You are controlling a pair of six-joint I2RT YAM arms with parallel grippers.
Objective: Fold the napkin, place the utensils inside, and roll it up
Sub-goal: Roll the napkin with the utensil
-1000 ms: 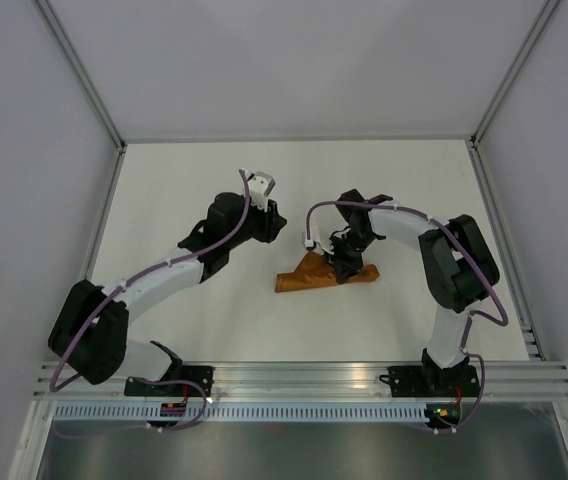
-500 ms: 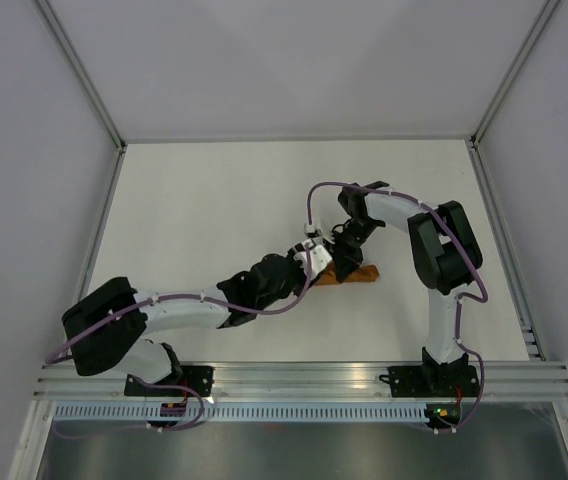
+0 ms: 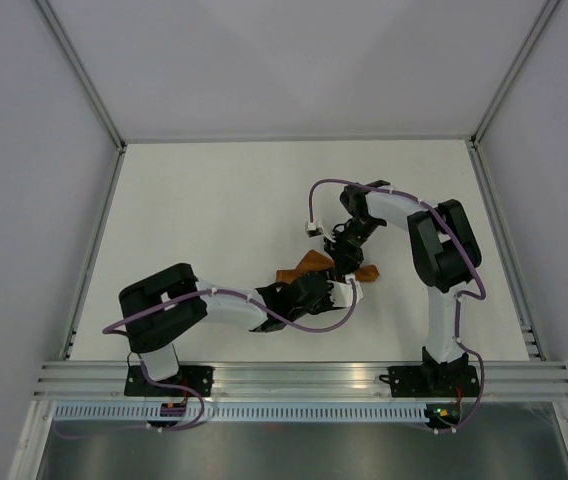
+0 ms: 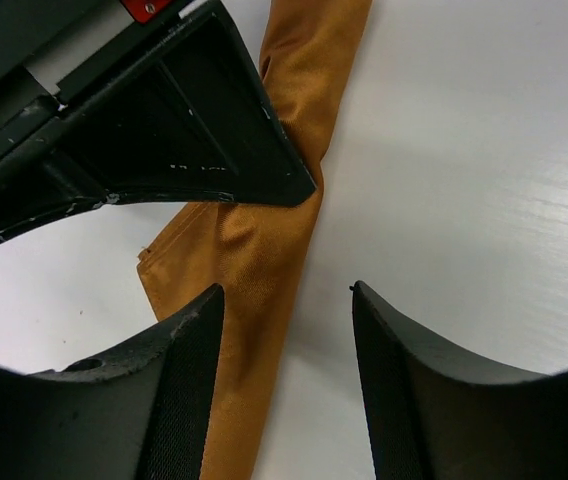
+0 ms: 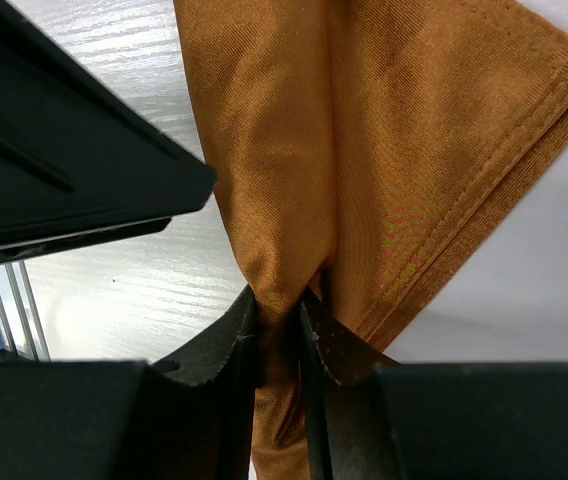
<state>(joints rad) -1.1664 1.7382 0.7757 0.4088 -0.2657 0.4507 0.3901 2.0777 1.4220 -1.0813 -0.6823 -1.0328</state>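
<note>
The rust-brown napkin (image 3: 300, 271) lies as a narrow rolled bundle at the table's middle. My right gripper (image 3: 345, 256) is over it and shut on a bunched fold of the napkin (image 5: 404, 130), with cloth pinched between its fingertips (image 5: 316, 330). My left gripper (image 3: 350, 291) reaches in low from the near side and is open. The napkin roll (image 4: 264, 260) runs along its left finger (image 4: 179, 360), and bare table shows between its jaws. The right gripper's black body (image 4: 164, 120) is just beyond it. No utensils are in sight.
White table top (image 3: 214, 200) with a metal rail (image 3: 304, 375) along the near edge and grey walls on three sides. The left arm (image 3: 214, 305) lies low across the near middle. The left gripper's body (image 5: 64, 150) fills the left of the right wrist view.
My left arm swung from the far centre-left down and right, to the near side of the napkin beside the right gripper. The right gripper stayed shut on the napkin.
</note>
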